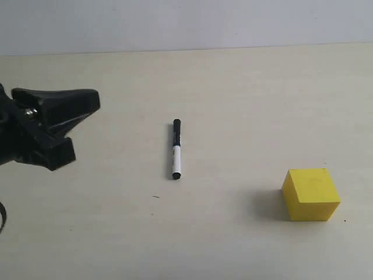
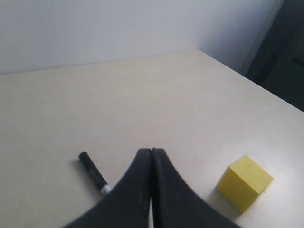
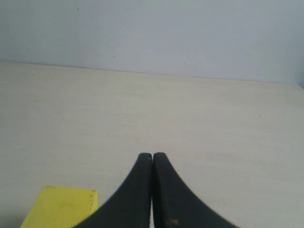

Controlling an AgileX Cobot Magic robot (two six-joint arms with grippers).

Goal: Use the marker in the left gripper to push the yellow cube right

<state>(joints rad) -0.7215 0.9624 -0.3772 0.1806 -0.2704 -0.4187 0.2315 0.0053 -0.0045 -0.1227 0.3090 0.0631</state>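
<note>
Exterior view gives us the left claw (image 1: 87, 108) at the left edge of the frame, closed tight with nothing in its grip. We see the marker (image 1: 176, 149) lying loose on the table (image 1: 233, 87) near the centre, black cap toward the top of the frame, well apart from that claw. We find the yellow cube (image 1: 312, 194) at the lower right, well apart from the marker. Our right claw (image 3: 152, 156) is likewise closed and empty, with the cube near it.
</note>
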